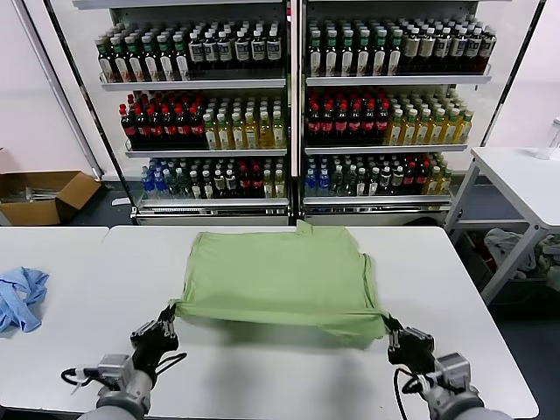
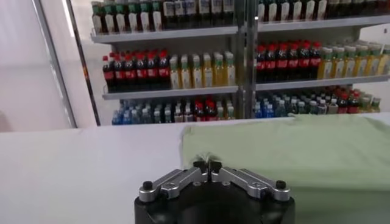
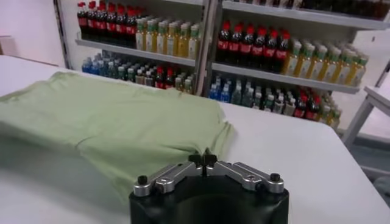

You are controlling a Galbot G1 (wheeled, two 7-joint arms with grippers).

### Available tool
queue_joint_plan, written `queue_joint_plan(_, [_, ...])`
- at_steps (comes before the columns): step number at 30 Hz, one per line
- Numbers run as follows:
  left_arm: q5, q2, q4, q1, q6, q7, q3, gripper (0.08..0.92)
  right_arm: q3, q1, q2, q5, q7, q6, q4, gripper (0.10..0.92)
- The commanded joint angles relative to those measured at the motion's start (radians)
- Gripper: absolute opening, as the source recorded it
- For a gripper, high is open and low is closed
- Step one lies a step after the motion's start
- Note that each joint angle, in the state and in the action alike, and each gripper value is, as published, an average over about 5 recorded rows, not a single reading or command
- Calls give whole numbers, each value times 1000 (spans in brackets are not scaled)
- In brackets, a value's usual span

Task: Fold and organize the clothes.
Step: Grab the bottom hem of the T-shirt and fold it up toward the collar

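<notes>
1. The polo shirt lies spread in the middle of the white desk, back side up, collar end toward the drink shelves.
2. Left claw is pinched shut on the near left corner of the hem; the cloth is drawn to a point there.
3. Right claw is likewise closed tight on the near right corner. The near edge hangs lifted between the two, with shadow under it.
4. Step in hand, as I judge it: the first fold, hem toward collar, with both corners gripped.
5. Next move calls for both arms to travel forward together, level and evenly, so the hem lands square near the shoulders before release.
6. A light blue cloth sits well apart at the desk's left edge, untouched.
</notes>
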Motion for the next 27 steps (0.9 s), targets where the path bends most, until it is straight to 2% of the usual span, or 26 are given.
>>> queue_joint_plan(1, [60,-19,169,-234,9,-11,120,81,-101,222,-8,-21,-17,-34,-96,113])
queue_joint_plan(16, [105,-27,254,-282,37,-13,134,81,-320,555,19,-45,-65,13,-340,113])
queue_joint_plan(27, [114,-29,295,-300,33,16,149,81,-335,523,53,-74,-80,33,-412,113])
